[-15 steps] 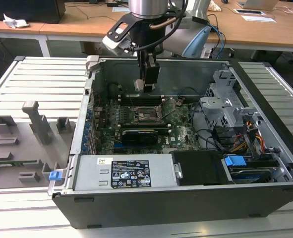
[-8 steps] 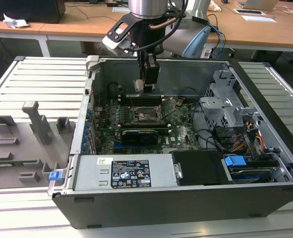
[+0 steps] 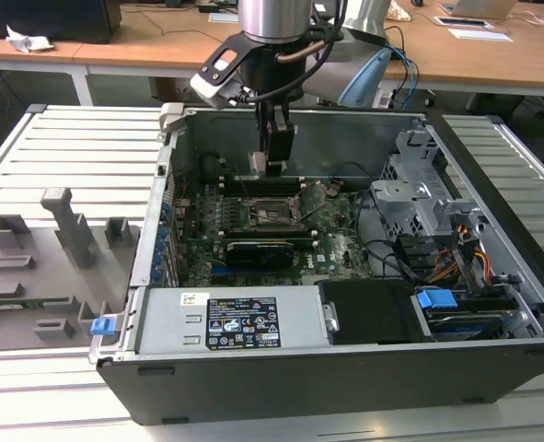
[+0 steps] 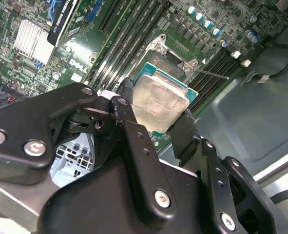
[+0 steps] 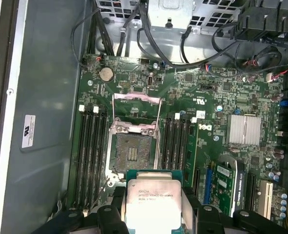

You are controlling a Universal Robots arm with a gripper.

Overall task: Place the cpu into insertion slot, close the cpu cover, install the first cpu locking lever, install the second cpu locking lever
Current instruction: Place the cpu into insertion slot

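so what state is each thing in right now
cpu: gripped, held off the board, not seated
gripper: shut on the cpu
insertion slot: empty, uncovered
cpu cover: standing open
computer case: side open

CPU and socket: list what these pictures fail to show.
- cpu underside: faces away in both wrist views.
- One cpu edge, first wrist view: cut off by the picture's edge where the gripper holds it.
- insertion slot, second wrist view: partly hidden behind the cpu.
- insertion slot's pins, exterior view: too small to tell.
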